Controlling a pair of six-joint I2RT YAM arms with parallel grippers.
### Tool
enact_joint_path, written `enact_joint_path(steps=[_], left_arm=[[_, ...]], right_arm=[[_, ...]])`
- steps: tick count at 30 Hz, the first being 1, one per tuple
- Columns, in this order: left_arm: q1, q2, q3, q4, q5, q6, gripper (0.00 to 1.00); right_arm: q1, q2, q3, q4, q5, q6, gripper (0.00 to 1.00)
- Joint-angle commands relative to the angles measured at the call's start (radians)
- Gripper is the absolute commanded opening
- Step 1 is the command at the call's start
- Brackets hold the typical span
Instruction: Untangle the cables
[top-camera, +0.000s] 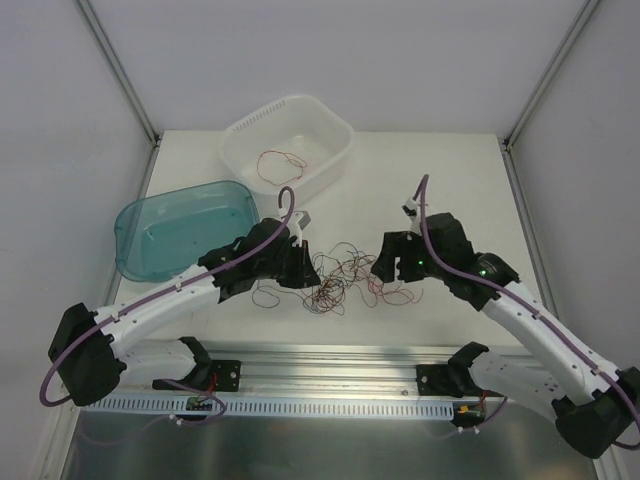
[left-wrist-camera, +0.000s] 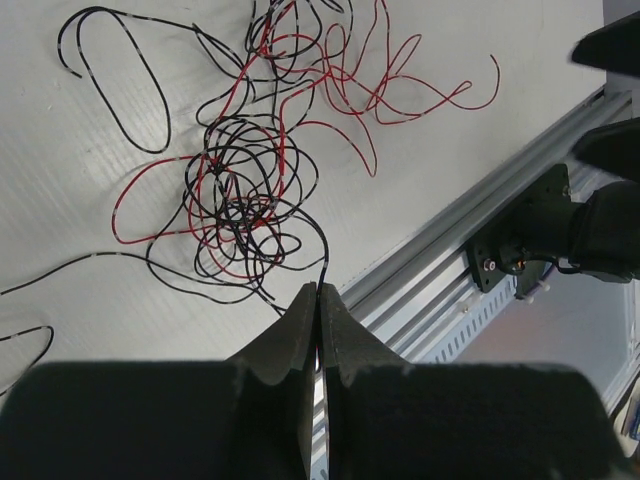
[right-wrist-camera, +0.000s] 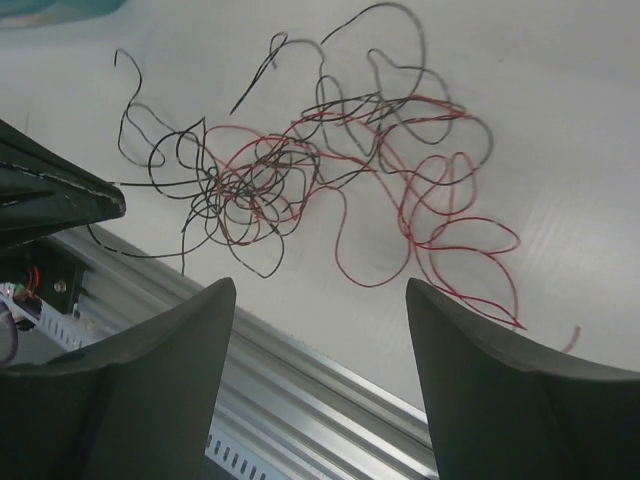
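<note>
The cables (top-camera: 338, 276) are thin red and black wires in a loose tangle on the white table between my two grippers. In the left wrist view the knot of cables (left-wrist-camera: 240, 205) lies ahead of the left gripper (left-wrist-camera: 320, 290), whose jaws are pressed together on a black strand running out of the clump. My left gripper (top-camera: 300, 266) sits at the tangle's left edge. My right gripper (top-camera: 386, 266) is at its right edge. In the right wrist view the right gripper (right-wrist-camera: 318, 285) stands wide open with nothing between its fingers, and the cables (right-wrist-camera: 290, 180) lie beyond it.
A white basin (top-camera: 318, 118) at the back holds a separate red wire (top-camera: 280, 163). A teal tub (top-camera: 135, 235) stands at the left. An aluminium rail (top-camera: 330, 358) runs along the table's near edge. The table lies directly under the right gripper.
</note>
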Motion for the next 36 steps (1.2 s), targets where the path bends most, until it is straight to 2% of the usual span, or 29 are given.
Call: enact_joint_path(steps=[1, 4, 8, 12, 21, 24, 25, 27, 28, 30, 34, 36], left_arm=[[-0.016, -0.034, 0.036, 0.035, 0.017, -0.009, 0.00], [-0.017, -0.052, 0.025, 0.035, 0.008, -0.015, 0.00], [-0.017, -0.062, 0.015, 0.035, 0.008, -0.014, 0.00], [-0.017, -0.071, 0.008, 0.037, 0.007, -0.020, 0.00], [-0.017, -0.077, -0.007, 0.035, -0.003, -0.020, 0.00], [-0.017, -0.082, -0.012, 0.035, -0.027, -0.019, 0.00], [-0.017, -0.088, -0.012, 0.035, -0.035, -0.016, 0.00], [-0.016, -0.101, -0.016, 0.030, -0.076, -0.012, 0.00], [-0.016, -0.109, -0.019, 0.029, -0.095, -0.009, 0.00], [-0.007, -0.132, -0.018, 0.017, -0.140, -0.003, 0.00], [0.062, -0.172, -0.013, -0.022, -0.171, -0.003, 0.00], [0.140, -0.200, -0.012, -0.054, -0.199, -0.003, 0.00]], right_arm=[[0.094, 0.103, -0.056, 0.206, -0.058, 0.052, 0.73], [0.164, 0.210, -0.077, 0.286, 0.000, 0.144, 0.71], [0.259, 0.298, -0.102, 0.424, 0.051, 0.158, 0.70], [0.267, 0.385, -0.114, 0.464, 0.111, 0.212, 0.67], [0.268, 0.511, -0.183, 0.665, 0.102, 0.365, 0.56], [0.268, 0.543, -0.197, 0.688, 0.111, 0.378, 0.49], [0.267, 0.548, -0.203, 0.693, 0.114, 0.381, 0.38], [0.267, 0.548, -0.209, 0.688, 0.125, 0.373, 0.27], [0.265, 0.545, -0.215, 0.673, 0.128, 0.370, 0.14], [0.263, 0.528, -0.218, 0.652, 0.142, 0.355, 0.03], [0.227, 0.464, -0.209, 0.488, 0.206, 0.332, 0.01], [0.199, 0.395, -0.217, 0.431, 0.241, 0.306, 0.01]])
